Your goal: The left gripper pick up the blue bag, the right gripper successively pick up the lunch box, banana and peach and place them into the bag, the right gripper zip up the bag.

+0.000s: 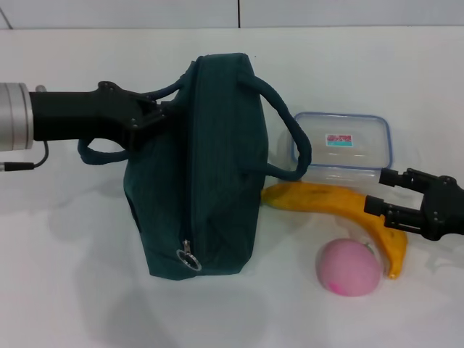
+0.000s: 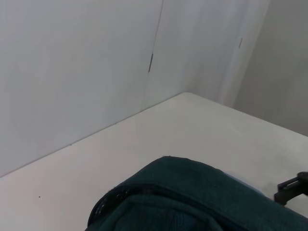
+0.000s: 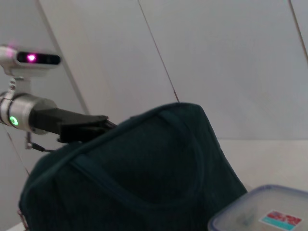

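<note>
The blue bag stands on the white table, its zipper closed and the ring pull low on the near side. My left gripper reaches in from the left and is shut on the cloth of the bag's left side. To the right of the bag lie the clear lunch box, the banana in front of it, and the pink peach nearest to me. My right gripper hovers open at the banana's right end, holding nothing. The right wrist view shows the bag, the lunch box and the left gripper.
The white table runs back to a pale wall. The bag's right handle arches over toward the lunch box. In the left wrist view the bag's top shows, with the right gripper beyond it.
</note>
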Motion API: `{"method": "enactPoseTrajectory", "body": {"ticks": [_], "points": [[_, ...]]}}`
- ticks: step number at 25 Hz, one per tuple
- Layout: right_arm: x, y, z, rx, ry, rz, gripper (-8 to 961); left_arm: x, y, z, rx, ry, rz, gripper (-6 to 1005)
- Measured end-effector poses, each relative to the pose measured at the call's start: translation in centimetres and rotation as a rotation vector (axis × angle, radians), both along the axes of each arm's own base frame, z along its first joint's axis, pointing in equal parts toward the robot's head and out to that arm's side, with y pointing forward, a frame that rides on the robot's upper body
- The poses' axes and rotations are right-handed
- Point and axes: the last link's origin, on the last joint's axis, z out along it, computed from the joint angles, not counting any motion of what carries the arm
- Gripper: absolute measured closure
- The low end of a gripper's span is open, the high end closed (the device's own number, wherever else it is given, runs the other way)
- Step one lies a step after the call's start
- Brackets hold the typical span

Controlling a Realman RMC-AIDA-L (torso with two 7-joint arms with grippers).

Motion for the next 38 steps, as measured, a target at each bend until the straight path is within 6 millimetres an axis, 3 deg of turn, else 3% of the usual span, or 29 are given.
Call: {"method": "enactPoseTrajectory", "body": {"ticks": [8,21,27,32,38], "points": [[0.8,0.9,0.0,0.028,-0.038,-0.068,201,0.1,0.1,0.0,0.003,-0.007,0.001,954],[1.4,3.3,2.4,0.218,0.004,-0.175,202,0.6,0.6,0.4,0.033,-0.025,-0.006,954],[1.6,2.9,3.2,0.339,0.160,-0.274,202,0.7,0.7,0.4,0.037,-0.024,-0.016,954],[2.0,2.2,2.1,0.400,0.374,-0.449,201,1.4,1.0,0.1,0.027,-0.026,-0.037,954],[2.1,1.6,0.7,0.345,0.570,-0.624,201,1.8,1.2,0.0,0.029,-0.034,-0.067,954]]}}
